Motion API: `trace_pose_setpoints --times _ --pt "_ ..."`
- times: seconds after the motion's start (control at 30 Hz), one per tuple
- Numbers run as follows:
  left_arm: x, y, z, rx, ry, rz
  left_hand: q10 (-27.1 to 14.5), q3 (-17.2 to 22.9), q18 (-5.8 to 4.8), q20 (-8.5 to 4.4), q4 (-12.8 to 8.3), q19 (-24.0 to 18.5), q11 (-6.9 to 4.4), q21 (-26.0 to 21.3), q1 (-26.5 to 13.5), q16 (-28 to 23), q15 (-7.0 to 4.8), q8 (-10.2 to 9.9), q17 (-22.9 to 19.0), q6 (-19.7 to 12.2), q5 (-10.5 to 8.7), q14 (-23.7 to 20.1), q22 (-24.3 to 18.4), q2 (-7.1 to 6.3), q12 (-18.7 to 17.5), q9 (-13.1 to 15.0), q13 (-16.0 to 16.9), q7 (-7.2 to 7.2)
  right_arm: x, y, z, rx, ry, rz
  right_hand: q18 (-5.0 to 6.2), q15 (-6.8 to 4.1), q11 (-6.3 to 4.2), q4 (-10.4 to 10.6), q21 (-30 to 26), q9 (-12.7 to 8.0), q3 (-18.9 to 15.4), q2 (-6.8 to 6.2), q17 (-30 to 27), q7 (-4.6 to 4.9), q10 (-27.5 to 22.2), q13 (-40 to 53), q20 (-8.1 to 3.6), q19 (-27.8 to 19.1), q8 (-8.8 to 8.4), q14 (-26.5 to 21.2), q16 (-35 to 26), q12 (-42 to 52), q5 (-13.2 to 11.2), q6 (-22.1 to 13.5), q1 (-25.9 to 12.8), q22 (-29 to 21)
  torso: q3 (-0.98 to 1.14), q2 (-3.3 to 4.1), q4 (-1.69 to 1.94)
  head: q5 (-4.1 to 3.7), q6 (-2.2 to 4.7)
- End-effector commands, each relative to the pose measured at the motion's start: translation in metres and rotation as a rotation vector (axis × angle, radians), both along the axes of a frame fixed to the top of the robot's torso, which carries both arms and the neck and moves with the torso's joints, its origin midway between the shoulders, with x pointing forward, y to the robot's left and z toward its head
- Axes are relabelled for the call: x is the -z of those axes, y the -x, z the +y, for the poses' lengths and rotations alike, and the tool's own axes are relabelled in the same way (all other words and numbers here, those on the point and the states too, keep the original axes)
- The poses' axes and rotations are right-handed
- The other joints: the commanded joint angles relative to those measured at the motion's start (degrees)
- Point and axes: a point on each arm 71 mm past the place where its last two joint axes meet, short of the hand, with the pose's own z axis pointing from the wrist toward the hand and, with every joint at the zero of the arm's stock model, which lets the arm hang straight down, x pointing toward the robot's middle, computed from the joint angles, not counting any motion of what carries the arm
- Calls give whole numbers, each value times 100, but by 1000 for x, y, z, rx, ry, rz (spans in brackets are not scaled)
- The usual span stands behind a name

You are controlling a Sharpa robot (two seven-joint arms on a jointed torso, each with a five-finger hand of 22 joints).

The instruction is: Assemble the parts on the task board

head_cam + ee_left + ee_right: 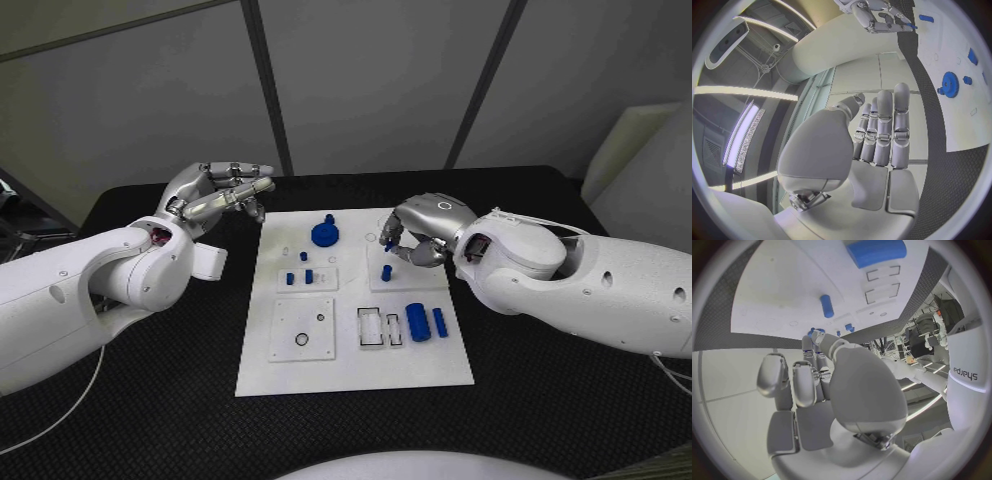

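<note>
**Hands over the task board: right one pinching a blue part, left one off the board**

Right hand [415,232]: poised above the upper right of the task board [433,365], fingers curled in, a small blue part [388,243] pinched at the fingertips. The left wrist view shows the same hand [876,15] with a blue sliver at its fingertips.

Left hand [219,195]: raised beyond the board's upper left corner, over the black table [562,400]. It holds nothing; in its own wrist view the fingers [886,130] stand straight and side by side, close together.

Task board: white plate, centre of the table, long side running away from the robot.

Items on the board:
- Blue gear [326,233], near the far edge, left of the right hand; a small blue piece stands just beyond its far edge.
- Upright blue peg [387,271], just below the right hand, standing on the right-hand raised plate.
- Several small blue pieces [302,275] on the left-hand raised plate, below the gear.
- Large blue cylinder [418,322], lying flat near the board's right edge.
- Slimmer blue bar [440,321], just beside the cylinder on its outer side.
- Two rectangular outlined recesses [381,327], left of the cylinder; contents cannot be made out.
- Lower left plate with a dark ring [302,339] on it.
</note>
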Motion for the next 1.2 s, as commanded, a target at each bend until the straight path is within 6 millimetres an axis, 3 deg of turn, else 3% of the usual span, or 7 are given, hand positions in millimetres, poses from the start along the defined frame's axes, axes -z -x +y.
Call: trace_pose_setpoints --times 0.03,0.3,0.4,0.57,0.67,1.0,1.2 --pt "-1 -1 -1 1 8 -7 -38 -38 -18 1 4 -40 5 -35 17 -25 0 31 -7 -9 -31 -44 -7 14 27 -5 -6 31 -9 6 10 -26 -81 -36 -72 -26 2 9 38 4 -22 4 5 -4 38 2 -2 38 15 286 30 -24 3 48 -52 6 -7 -3 13 50 4" --pt "0 -3 -6 7 11 -5 -45 -40 -17 1 2 -40 6 -37 20 -25 1 32 -9 -10 -31 -46 -9 16 28 -6 -7 32 -10 11 36 -92 -132 1 -72 -29 1 -2 41 4 -12 9 7 -4 43 1 -4 38 11 287 33 -31 30 48 -48 11 -12 6 16 226 -22" --pt "1 -4 -8 10 12 -5 -45 -40 -17 1 2 -40 6 -37 20 -25 1 32 -9 -10 -31 -46 -9 16 28 -6 -7 32 -9 10 45 -111 -140 22 -72 -29 1 -2 40 3 -11 10 4 -3 43 1 -4 37 10 287 32 -32 33 48 -48 9 -17 3 21 321 -60" --pt "2 -7 -10 5 11 -4 -50 -42 -17 1 1 -40 7 -39 22 -24 2 34 -10 -9 -31 -47 -10 18 29 -6 -8 32 -4 10 60 -145 -152 51 -70 -28 4 -5 35 2 -8 13 -4 1 40 0 -4 30 4 285 28 -39 43 42 -52 0 -2 14 9 497 -103" --pt "2 -9 -10 1 9 -4 -59 -58 -18 4 8 -39 11 -44 10 -23 6 37 -14 -10 -33 -50 -14 21 34 -8 -8 36 0 11 67 -159 -155 67 -69 -27 6 -7 32 0 -7 15 -3 4 37 -1 -4 25 0 285 30 -43 48 38 -54 -6 -11 8 13 567 -135" --pt "4 -13 -18 5 12 -3 -77 -99 -20 11 29 -37 14 -60 -20 -17 13 50 -23 -3 -35 -54 -26 32 52 -10 -7 32 25 21 86 -207 -148 139 -66 -23 13 -13 25 -3 -8 16 -2 12 28 -4 -3 15 -12 285 32 -59 70 25 -64 -17 -4 8 4 723 -209" --pt "5 -15 -19 5 12 -3 -84 -113 -20 13 32 -36 14 -64 -27 -14 13 53 -26 -3 -36 -54 -30 30 57 -11 -6 31 38 26 93 -231 -129 174 -67 -22 15 -14 28 -4 -10 14 6 13 26 -4 -2 17 -15 286 37 -62 75 21 -68 -11 -1 11 1 742 -245"
